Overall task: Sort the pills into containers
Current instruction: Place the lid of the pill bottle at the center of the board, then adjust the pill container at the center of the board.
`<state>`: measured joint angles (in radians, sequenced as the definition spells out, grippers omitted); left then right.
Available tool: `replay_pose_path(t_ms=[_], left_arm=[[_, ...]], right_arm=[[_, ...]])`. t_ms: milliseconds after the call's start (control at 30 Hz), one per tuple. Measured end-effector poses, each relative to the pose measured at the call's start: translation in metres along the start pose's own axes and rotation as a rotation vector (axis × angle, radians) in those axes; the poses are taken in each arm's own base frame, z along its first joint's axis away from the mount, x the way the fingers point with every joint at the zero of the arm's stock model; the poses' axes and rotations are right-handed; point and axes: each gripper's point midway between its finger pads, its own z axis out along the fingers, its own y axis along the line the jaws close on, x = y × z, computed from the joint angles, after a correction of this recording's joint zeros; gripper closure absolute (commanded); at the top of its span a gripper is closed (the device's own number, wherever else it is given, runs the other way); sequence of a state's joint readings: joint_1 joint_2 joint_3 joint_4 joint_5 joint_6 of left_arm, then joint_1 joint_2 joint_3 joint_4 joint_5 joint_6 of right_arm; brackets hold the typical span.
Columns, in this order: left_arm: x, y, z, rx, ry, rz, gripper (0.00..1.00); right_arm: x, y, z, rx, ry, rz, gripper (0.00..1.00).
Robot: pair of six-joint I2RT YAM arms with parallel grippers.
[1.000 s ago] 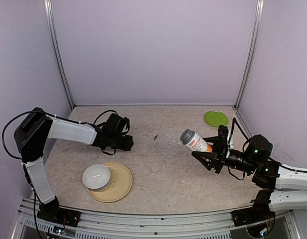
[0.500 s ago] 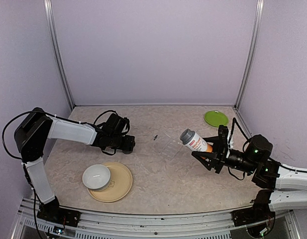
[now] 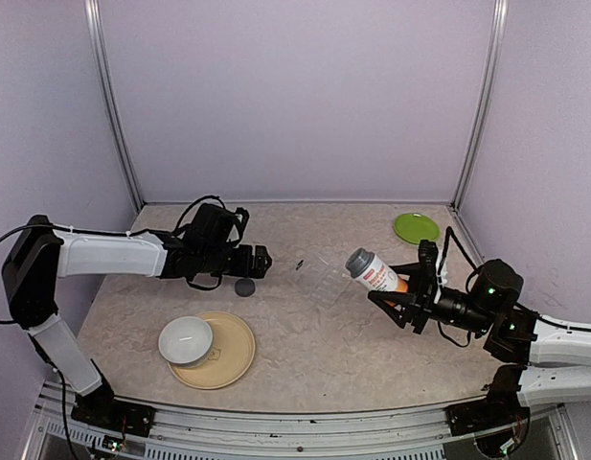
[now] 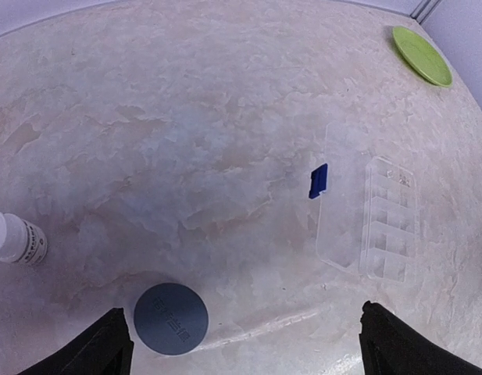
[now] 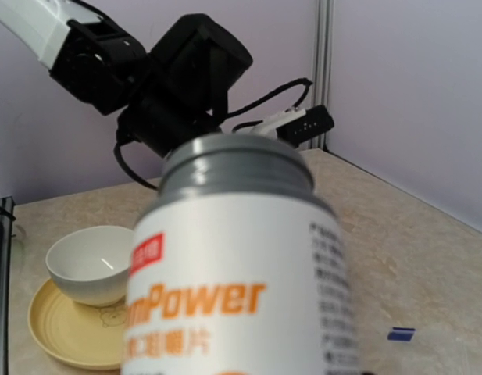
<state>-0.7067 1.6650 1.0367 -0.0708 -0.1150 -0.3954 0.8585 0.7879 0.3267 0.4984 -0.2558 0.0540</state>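
Observation:
The clear pill box [image 3: 326,279] lies open mid-table; its containers [image 4: 389,219] and flat lid [image 4: 342,205] show in the left wrist view. No pills show in any view. My right gripper [image 3: 402,287] is shut on the base of an orange-labelled bottle [image 3: 372,270], held tilted just right of the box; the bottle [image 5: 233,273] fills the right wrist view. My left gripper [image 3: 264,261] hangs open left of the box, with nothing between its fingertips [image 4: 108,351]. A round grey cap [image 4: 170,318] lies flat on the table just below it.
A white bowl [image 3: 186,341] sits on a tan plate [image 3: 230,356] at the front left. A green disc [image 3: 416,227] lies at the back right. A small blue piece [image 4: 318,180] lies beside the box. A tiny white bottle [image 4: 14,240] lies left of the cap.
My left gripper has opened wide and risen; the grey cap now lies bare on the table. The right arm and bottle have not moved.

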Motion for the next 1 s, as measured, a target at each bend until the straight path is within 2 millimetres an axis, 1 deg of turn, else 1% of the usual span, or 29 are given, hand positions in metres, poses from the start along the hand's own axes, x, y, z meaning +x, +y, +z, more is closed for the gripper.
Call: replay_pose_path(t_ms=[133,200,333,400,533,633,733,867,1000], left_arm=[[0.003,-0.008,-0.001,0.022,0.007,0.004,0.01],[0.004,-0.016,-0.003,0.045,0.006,0.008,0.01],[0.004,-0.042,-0.011,0.110,-0.002,0.006,0.01],[0.002,-0.058,-0.016,0.146,-0.003,-0.007,0.01],[-0.014,-0.090,-0.031,0.214,-0.029,-0.037,0.01],[-0.030,-0.117,-0.050,0.269,-0.058,-0.060,0.01],[-0.051,-0.142,-0.070,0.326,-0.088,-0.096,0.01],[-0.069,-0.166,-0.092,0.387,-0.106,-0.123,0.01],[-0.076,-0.179,-0.106,0.436,-0.092,-0.130,0.01]], right_arm=[[0.000,-0.001,0.000,0.005,0.000,0.022,0.90],[0.000,-0.001,0.000,0.006,0.000,0.035,0.90],[0.000,-0.002,0.000,0.014,0.000,0.050,0.90],[0.000,-0.004,0.000,0.022,0.001,0.053,0.90],[0.001,-0.006,0.000,0.034,0.006,0.055,0.89],[0.004,-0.007,-0.001,0.039,0.015,0.057,0.89],[0.006,-0.007,-0.001,0.041,0.026,0.060,0.88],[0.008,-0.007,0.000,0.041,0.034,0.068,0.88],[0.010,-0.007,0.001,0.041,0.042,0.078,0.88]])
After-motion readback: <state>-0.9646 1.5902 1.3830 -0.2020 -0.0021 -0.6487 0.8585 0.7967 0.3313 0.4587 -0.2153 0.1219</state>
